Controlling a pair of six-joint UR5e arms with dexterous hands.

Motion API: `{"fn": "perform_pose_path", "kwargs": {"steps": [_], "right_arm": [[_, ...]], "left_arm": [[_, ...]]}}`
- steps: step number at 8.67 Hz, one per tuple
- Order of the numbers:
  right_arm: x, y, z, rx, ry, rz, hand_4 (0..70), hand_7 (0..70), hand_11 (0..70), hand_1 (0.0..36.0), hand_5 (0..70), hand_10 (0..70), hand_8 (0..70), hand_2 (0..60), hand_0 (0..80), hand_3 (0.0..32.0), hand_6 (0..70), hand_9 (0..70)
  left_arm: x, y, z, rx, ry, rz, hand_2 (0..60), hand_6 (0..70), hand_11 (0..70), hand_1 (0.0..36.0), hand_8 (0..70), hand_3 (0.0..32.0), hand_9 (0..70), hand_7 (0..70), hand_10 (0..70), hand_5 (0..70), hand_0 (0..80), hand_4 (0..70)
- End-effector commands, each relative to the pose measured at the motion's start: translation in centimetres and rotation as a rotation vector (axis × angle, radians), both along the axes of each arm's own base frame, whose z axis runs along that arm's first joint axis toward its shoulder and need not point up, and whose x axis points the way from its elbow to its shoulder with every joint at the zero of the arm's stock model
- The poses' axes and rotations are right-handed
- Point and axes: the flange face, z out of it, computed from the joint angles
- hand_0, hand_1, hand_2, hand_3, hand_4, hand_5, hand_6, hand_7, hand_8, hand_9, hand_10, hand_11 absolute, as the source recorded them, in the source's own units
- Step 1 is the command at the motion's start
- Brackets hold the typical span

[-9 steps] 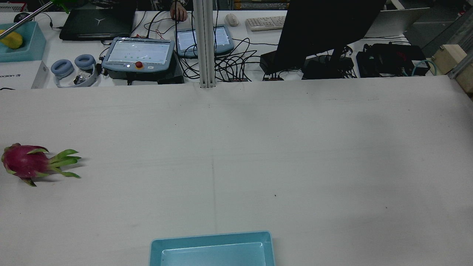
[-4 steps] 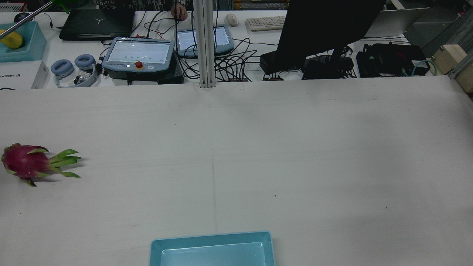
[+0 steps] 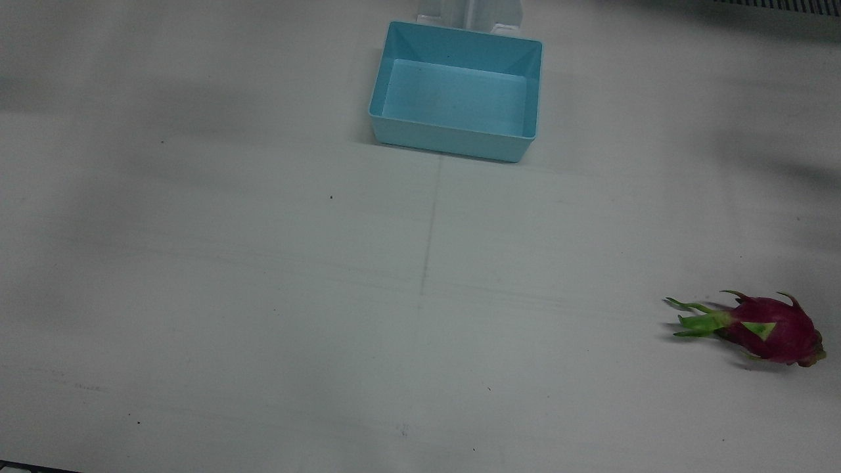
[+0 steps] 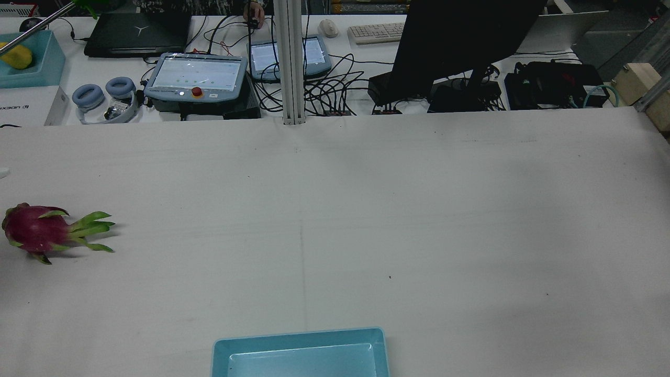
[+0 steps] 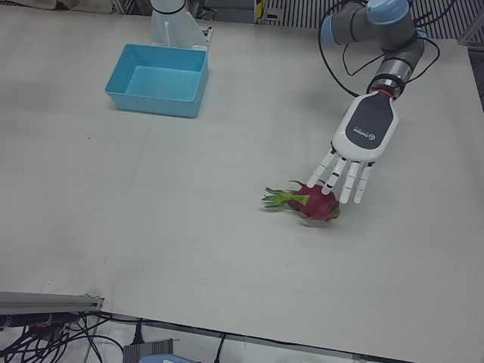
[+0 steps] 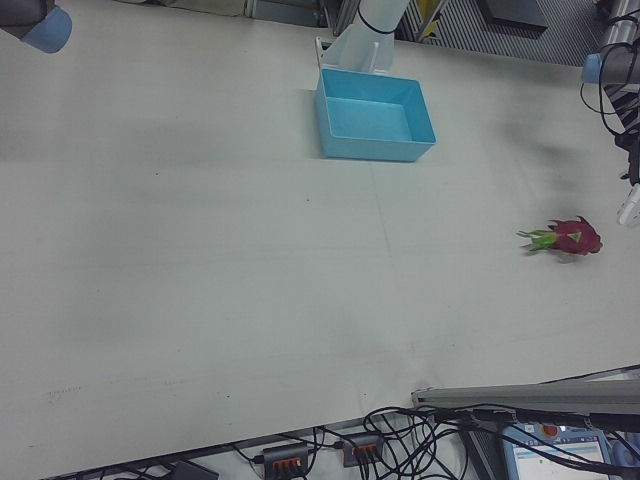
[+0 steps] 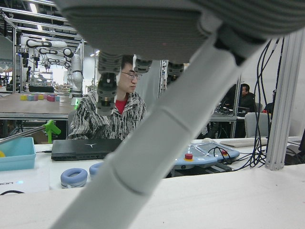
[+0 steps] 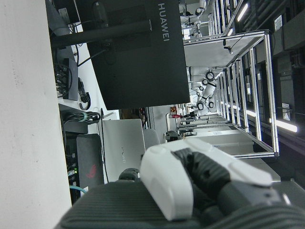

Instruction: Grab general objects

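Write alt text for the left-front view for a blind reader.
The left robot hand, fingers spread, hovers over a dragon fruit lying on a white table. An empty blue bin sits at the far side.

The blue bin (image 4: 301,353) is cut off by the rear view's bottom edge, the right robot hand (image 8: 200,181) shows only as a close partial shape in its own camera, and the left robot hand (image 7: 157,95) blurs across its view.

I'm holding the white, many-fingered left hand (image 5: 354,155) flat, fingers (image 5: 345,181) spread and pointing down; the right hand (image 8: 200,181) is showing curled fingers.
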Motion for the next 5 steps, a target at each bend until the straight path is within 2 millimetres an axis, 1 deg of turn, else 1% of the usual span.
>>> {"fn": "perform_pose_path", "kwargs": {"steps": [1,2,3,4,5], "right_arm": [[0.0,0.0,0.0,0.000,0.000,0.001,0.0,0.0,0.0,0.0,0.0,0.0,0.0,0.0,0.0,0.0,0.0,0.0],[0.0,0.0,0.0,0.000,0.000,0.000,0.0,0.0,0.0,0.0,0.0,0.0,0.0,0.0,0.0,0.0,0.0,0.0],[0.0,0.0,0.0,0.000,0.000,0.001,0.0,0.0,0.0,0.0,0.0,0.0,0.0,0.0,0.0,0.0,0.0,0.0],[0.0,0.0,0.0,0.000,0.000,0.000,0.0,0.0,0.0,0.0,0.0,0.0,0.0,0.0,0.0,0.0,0.0,0.0],[0.0,0.0,0.0,0.000,0.000,0.001,0.0,0.0,0.0,0.0,0.0,0.0,0.0,0.0,0.0,0.0,0.0,0.0]], "left_arm": [[2.8,0.1,-0.3,-0.003,0.004,0.009,60.0,0.0,0.0,36.0,0.0,15.0,5.7,35.7,0.0,1.1,80.0,12.8],[3.9,-1.5,-0.2,-0.010,0.001,0.005,60.0,0.0,0.0,36.0,0.0,16.0,6.0,37.1,0.0,0.1,80.0,10.7],[4.9,-3.0,0.4,-0.015,-0.001,0.004,60.0,0.0,0.0,36.0,0.0,18.4,5.5,34.6,0.0,0.0,80.0,8.9],[4.9,-3.4,1.2,-0.028,-0.008,-0.022,60.0,0.0,0.0,36.0,0.0,19.6,4.7,30.6,0.0,0.0,80.0,6.3],[4.9,-3.7,2.6,-0.036,-0.009,-0.054,60.0,0.0,0.0,36.0,0.0,19.4,4.1,27.5,0.0,0.0,80.0,4.6]]}}
